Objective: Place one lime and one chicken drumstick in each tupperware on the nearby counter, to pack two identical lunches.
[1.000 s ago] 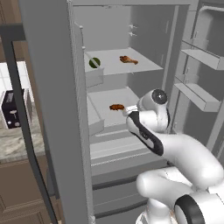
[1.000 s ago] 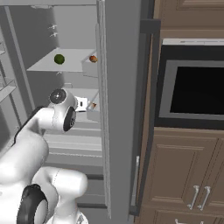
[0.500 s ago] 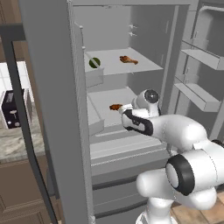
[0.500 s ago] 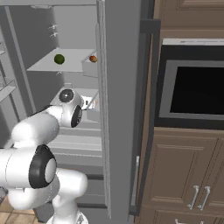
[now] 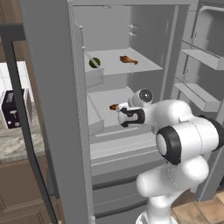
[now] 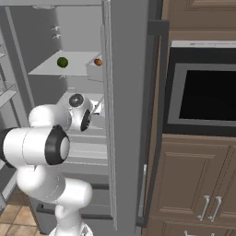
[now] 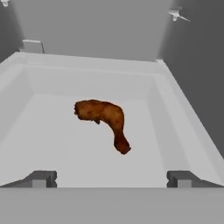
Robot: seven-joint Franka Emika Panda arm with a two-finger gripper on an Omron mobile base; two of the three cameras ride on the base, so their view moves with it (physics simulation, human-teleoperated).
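Gripper point(image 7: 111, 179), still facing into the fridge point(image 5: 52, 109), fingers spread wide and empty just short of a drumstick point(image 7: 103, 119) on its middle shelf; lime point(image 5: 94, 62) and second drumstick point(image 5: 127, 59) on shelf above; pick apparently imminent.

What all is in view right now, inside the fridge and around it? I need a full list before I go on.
chicken drumstick: one, brown, lying in the white middle fridge drawer, ahead of the gripper
second drumstick: one, brown, on the upper fridge shelf
lime: one, green, on the upper shelf, left of that drumstick
fridge: one, grey, doors open
toaster: one, black, on the counter
counter: one, mottled grey-beige, left of the fridge
oven: one, dark, built in right of the fridge
cabinets: brown, below the oven
gripper: one, dark fingertips, open, holding nothing
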